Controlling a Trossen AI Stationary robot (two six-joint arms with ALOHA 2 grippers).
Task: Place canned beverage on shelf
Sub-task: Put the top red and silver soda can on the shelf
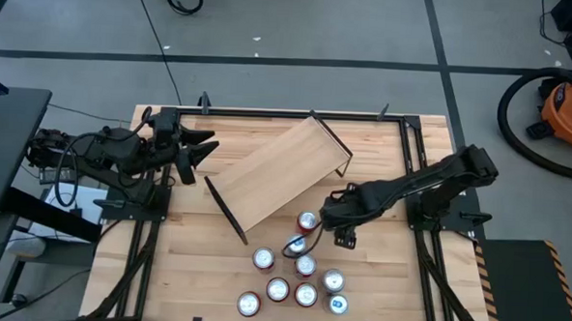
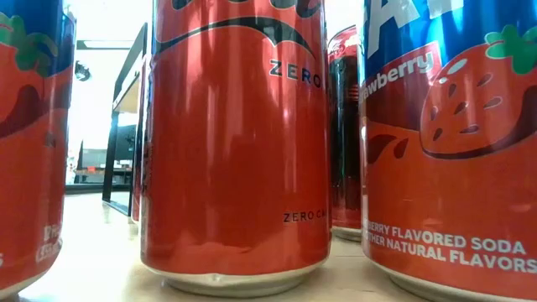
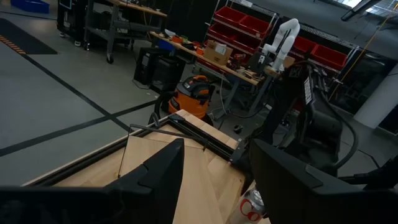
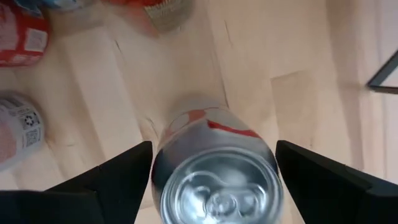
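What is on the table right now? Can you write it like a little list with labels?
shelf: light-wood board lying askew on the table, no can on it
cans: cluster standing upright near the front edge
right gripper: open, fingers either side of one can, not yet closed on it
left gripper: waiting at the far left, holds nothing

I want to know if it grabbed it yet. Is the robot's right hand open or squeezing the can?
Open. In the right wrist view the right gripper has a finger on each side of the can, with gaps showing between them.

3 cans [image 2: 235, 143] cropped (labels), room blurred
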